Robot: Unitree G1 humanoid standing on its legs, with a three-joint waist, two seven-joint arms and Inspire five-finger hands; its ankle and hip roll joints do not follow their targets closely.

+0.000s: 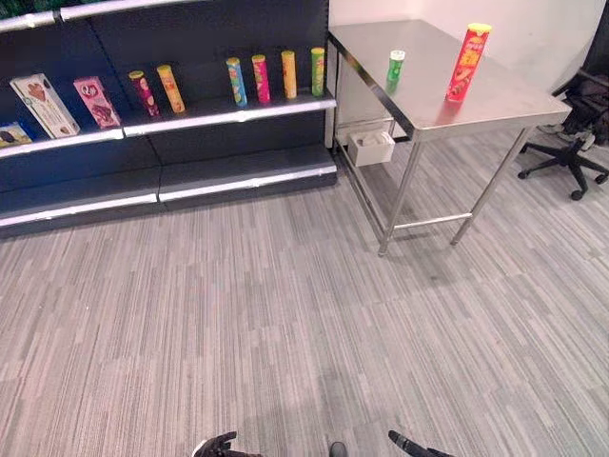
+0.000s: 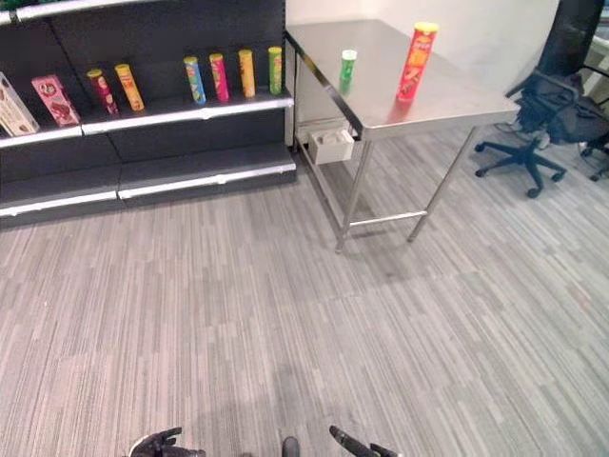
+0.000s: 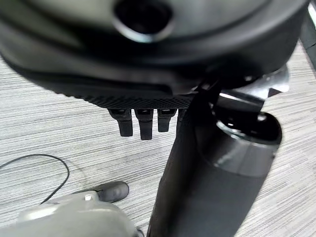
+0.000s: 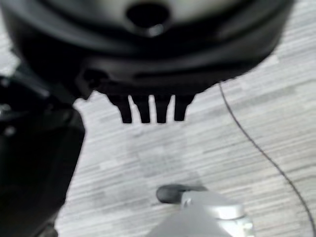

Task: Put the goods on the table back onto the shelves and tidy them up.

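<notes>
A tall red can point(image 1: 467, 63) stands upright near the far right of the steel table point(image 1: 495, 112). A short green can point(image 1: 396, 67) stands to its left on the same top. To the left of the table, the dark shelf point(image 1: 238, 110) carries several upright cans and a few boxes. My left hand point(image 1: 217, 444) and right hand point(image 1: 411, 446) hang low over the floor, far from the table. Both are open with fingers point(image 3: 140, 124) straight and relaxed, and the right hand's fingers point(image 4: 148, 109) hold nothing.
A black office chair point(image 1: 569, 157) stands to the right of the table. A white box point(image 1: 372, 147) sits under the table by the wall. Grey striped carpet lies between me and the shelf and table.
</notes>
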